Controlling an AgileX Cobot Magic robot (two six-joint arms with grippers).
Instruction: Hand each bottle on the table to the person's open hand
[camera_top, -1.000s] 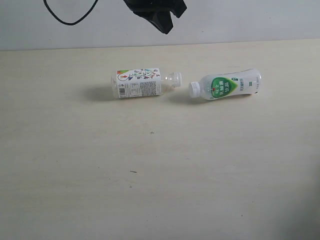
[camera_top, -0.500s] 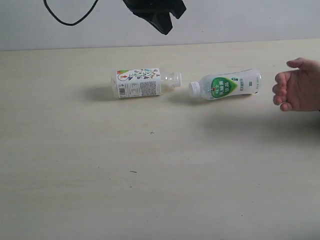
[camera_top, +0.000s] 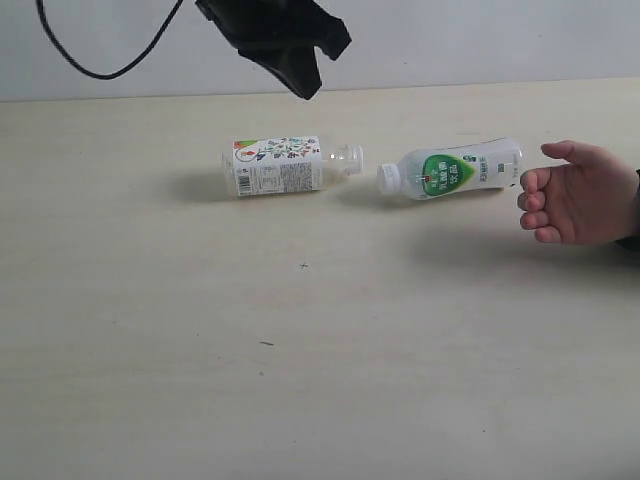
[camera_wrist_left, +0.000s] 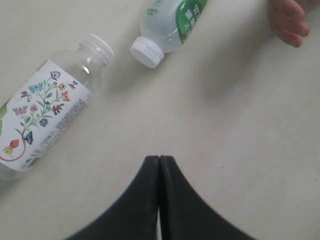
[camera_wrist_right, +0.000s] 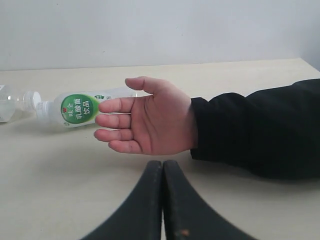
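**Mia:** Bottles first. How many can you see?

**Tom:** Two. Both lie on their sides on the table (camera_top: 300, 350). The flower-label bottle (camera_top: 275, 166) has no cap on. The green-label bottle (camera_top: 455, 169) has a white cap (camera_top: 388, 179). Their tops point at each other, close but not touching.

**Mia:** Where is the hand (camera_top: 575, 193)?

**Tom:** It is open, just beside the bottom end of the green-label bottle.

**Mia:** Are the arms holding anything?

**Tom:** No. The left gripper (camera_wrist_left: 159, 159) is pinched shut with nothing in it, up above the table near the bottle tops. The right gripper (camera_wrist_right: 163, 163) is shut and empty too, pointing at the hand.

**Mia:** What could go wrong?

**Tom:** I think a bottle could roll away, because round bottles lying down roll if you poke them. One bottle could bump the other, since the tops are so close. And the fingers are right by the green-label bottle, so a gripper coming down there might hit them.
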